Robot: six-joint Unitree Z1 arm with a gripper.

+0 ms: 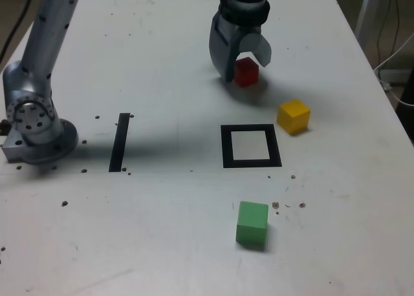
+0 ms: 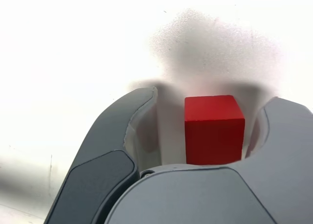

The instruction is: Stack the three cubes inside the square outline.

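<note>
Wrist view: red cube [image 2: 213, 128] sits on the white table [image 2: 73, 62] between the jaws of the gripper [image 2: 205, 136]; a gap shows on both sides, so the jaws stand partly open, not clamped. Exterior view: square outline [image 1: 251, 146] lies nearer the camera, unoccupied. Yellow cube [image 1: 294, 116] is just beside its far-right corner; green cube [image 1: 252, 223] nearer the camera. Black strip [image 1: 119, 141] lies at the exterior view's left.

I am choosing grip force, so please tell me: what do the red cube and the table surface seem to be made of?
Red cube: probably painted wood or hard plastic; matte, even colour, crisp edges, no visible grain, so I cannot tell which. Table: seems a smooth white laminate or painted board with a slight sheen, marked by faint scratches and small dark specks.
</note>
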